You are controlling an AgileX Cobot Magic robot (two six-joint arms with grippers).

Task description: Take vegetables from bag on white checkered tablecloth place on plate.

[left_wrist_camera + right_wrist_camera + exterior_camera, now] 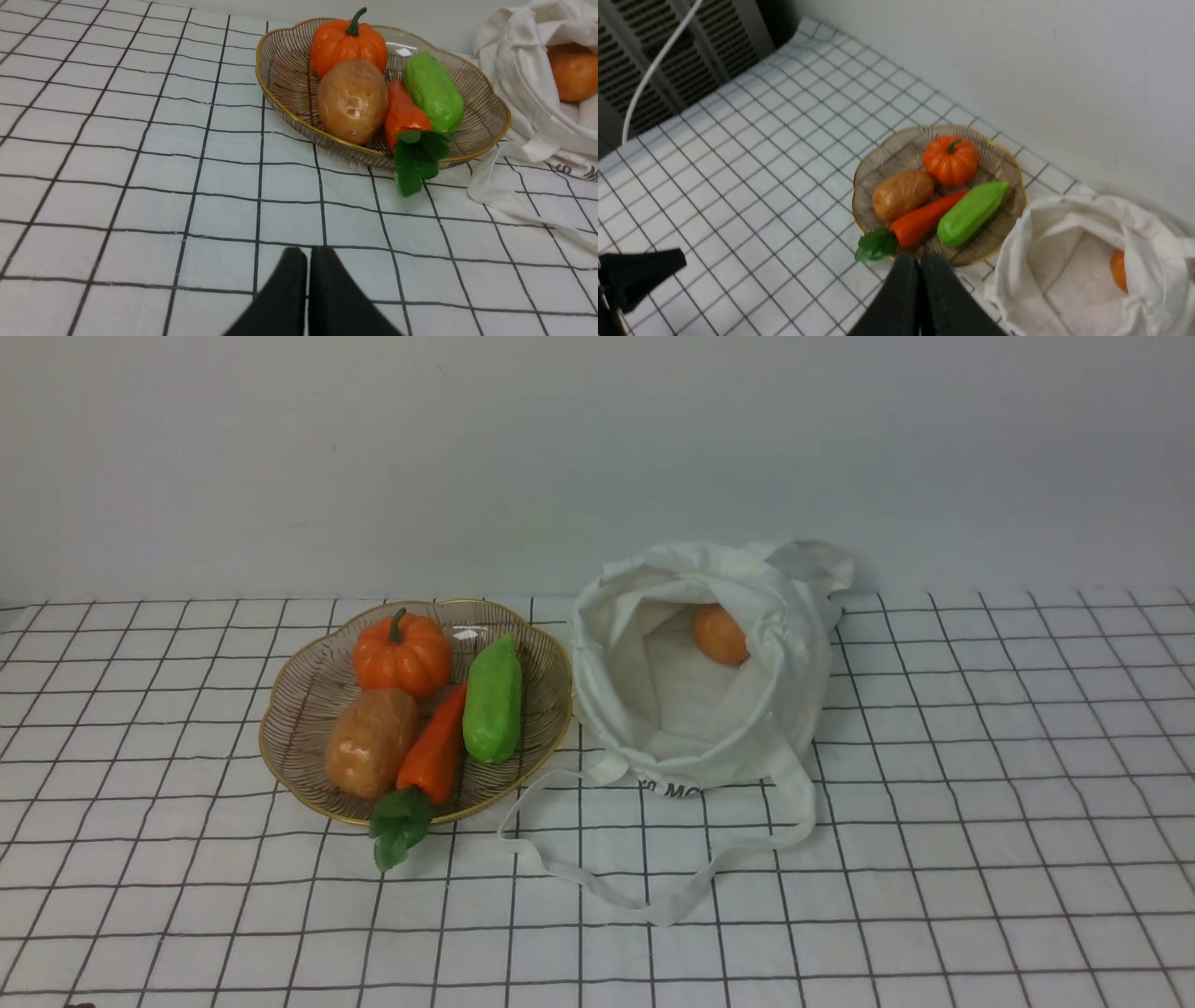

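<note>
1. Plate near tablecloth's far edge, left of bag; holds pumpkin, potato, carrot, green vegetable. Carrot leaves overhang plate's near rim.
2. Orange-brown vegetable inside bag, by its far right wall.
3. Right gripper: tips pressed together, nothing pinched. Left gripper: tips together too, empty.
4. Step, judged: four placed, one left to fetch.
5. Next move likely needs right gripper spread, lowered through bag mouth, clear of folded cloth, then grasp and carry to plate.
</note>
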